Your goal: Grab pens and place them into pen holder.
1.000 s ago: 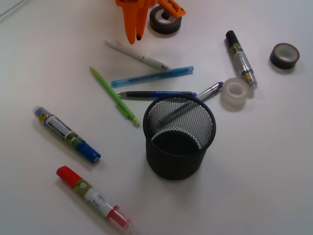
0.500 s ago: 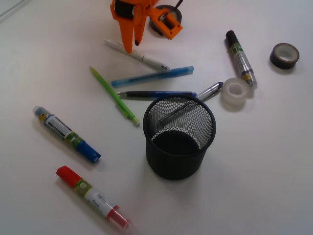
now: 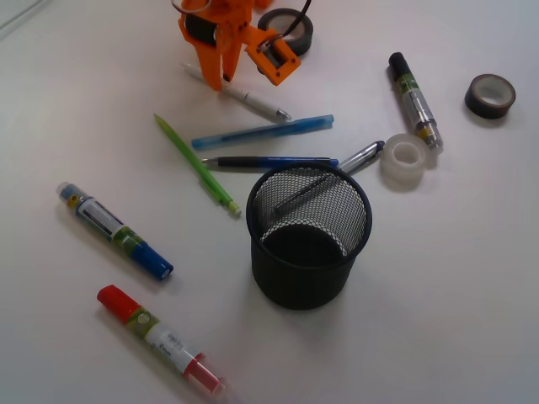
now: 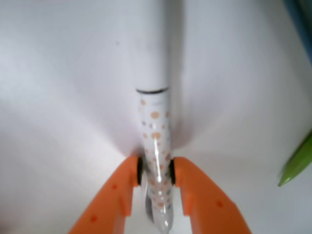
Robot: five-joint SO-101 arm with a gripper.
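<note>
The white-grey pen (image 4: 155,146) lies flat on the desk (image 3: 455,278) at the far side, well apart from the pen holder (image 3: 308,236). The gripper (image 4: 156,171) has its jaws clamped on the pen's rear end, pads touching both sides, low against the desk, likely so the pen can be lifted lengthwise.

Bright even light, we see soft shadows on the table (image 3: 472,278), wrist view blurred, white pen (image 4: 155,122) out of focus
</note>
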